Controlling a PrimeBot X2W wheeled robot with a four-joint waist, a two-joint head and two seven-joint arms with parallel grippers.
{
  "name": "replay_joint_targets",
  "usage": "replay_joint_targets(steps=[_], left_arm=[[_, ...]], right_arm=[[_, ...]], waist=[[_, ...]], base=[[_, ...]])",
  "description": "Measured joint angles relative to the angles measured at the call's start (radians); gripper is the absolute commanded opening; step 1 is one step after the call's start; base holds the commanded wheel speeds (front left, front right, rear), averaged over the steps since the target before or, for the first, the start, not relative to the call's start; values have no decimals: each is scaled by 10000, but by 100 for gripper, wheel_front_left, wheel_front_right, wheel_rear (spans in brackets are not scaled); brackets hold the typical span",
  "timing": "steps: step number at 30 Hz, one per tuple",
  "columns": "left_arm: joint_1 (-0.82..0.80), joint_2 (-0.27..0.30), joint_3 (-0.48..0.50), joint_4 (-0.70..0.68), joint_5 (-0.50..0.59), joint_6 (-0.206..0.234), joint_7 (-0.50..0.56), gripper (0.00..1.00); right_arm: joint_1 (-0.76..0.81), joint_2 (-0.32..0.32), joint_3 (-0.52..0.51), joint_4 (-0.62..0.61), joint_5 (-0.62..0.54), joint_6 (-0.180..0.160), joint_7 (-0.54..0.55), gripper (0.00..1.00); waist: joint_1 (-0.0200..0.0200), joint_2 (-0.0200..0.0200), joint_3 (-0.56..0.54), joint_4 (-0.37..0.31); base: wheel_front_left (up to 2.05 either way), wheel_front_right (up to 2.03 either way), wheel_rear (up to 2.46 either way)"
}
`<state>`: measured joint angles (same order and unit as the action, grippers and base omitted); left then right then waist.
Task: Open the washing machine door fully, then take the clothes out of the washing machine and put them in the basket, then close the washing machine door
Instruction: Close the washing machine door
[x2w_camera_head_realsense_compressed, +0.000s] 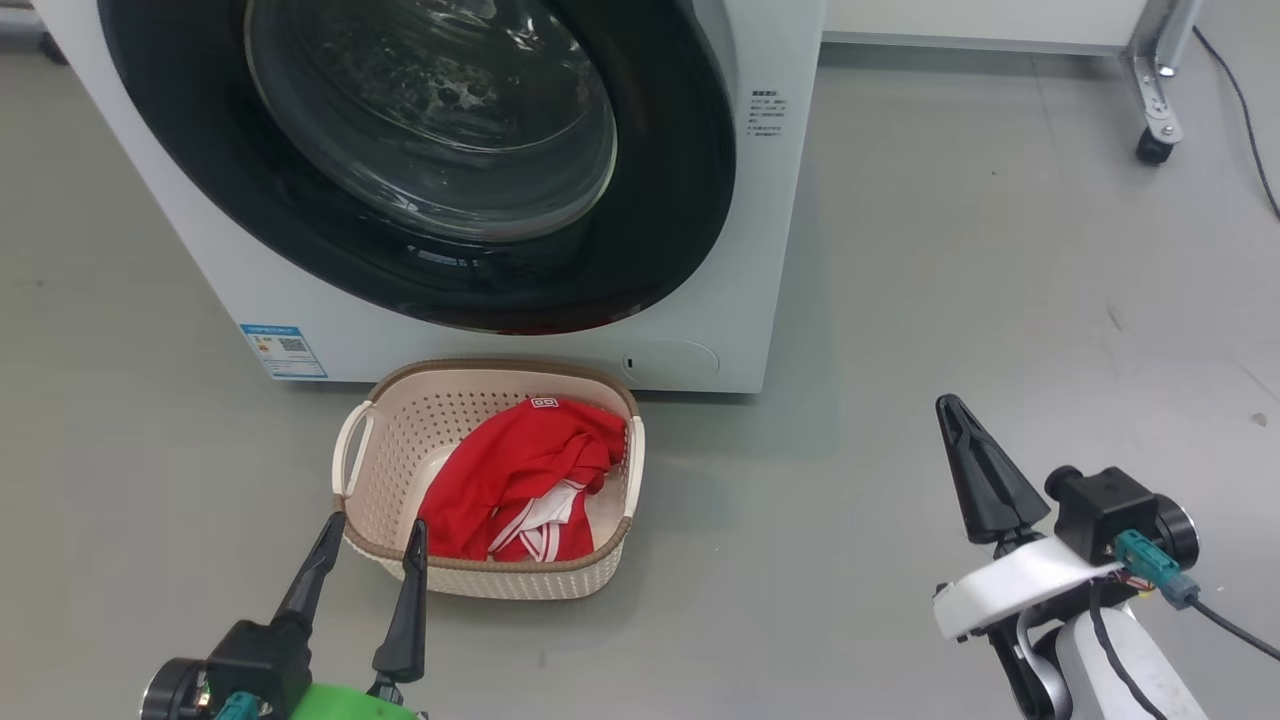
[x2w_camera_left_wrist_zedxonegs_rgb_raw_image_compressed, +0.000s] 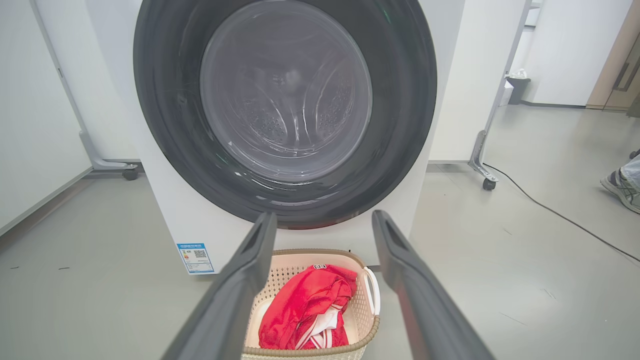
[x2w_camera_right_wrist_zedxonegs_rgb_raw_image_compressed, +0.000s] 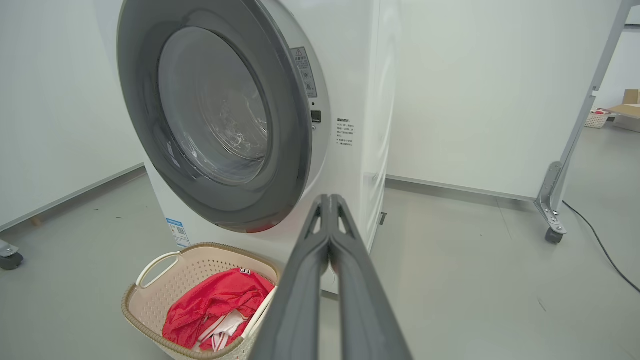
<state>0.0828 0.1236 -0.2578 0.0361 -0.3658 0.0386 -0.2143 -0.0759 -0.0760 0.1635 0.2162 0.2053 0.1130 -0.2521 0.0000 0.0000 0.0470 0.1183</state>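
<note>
The washing machine stands white, and its black-rimmed washing machine door stands slightly ajar, as the right wrist view of the door confirms. Right below it on the floor sits the cream basket holding the red clothes with white trim. My left gripper is open and empty, its fingertips just over the basket's near left rim. In the left wrist view the left gripper frames the basket and clothes. My right gripper is shut on nothing, well right of the basket; its joined tips point at the machine's right corner.
A blue label marks the machine's lower left. A wheeled metal frame leg and a black cable lie at the far right. A person's shoe shows at the right edge. Grey floor stretches to the right of the basket.
</note>
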Motion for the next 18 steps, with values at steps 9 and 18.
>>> replay_joint_targets(steps=[9,18], left_arm=[[-368,-15,-242,-130,326,-86,-69,100],[-665,-77,-353,-127,347,-105,-71,100]], right_arm=[[-1274,-75,84,637,184,23,19,0],[-2588,-251,100,1536,453,86,194,0]], waist=[[0,0,272,869],[0,0,583,1950]], base=[[0,0,0],[0,0,0]])
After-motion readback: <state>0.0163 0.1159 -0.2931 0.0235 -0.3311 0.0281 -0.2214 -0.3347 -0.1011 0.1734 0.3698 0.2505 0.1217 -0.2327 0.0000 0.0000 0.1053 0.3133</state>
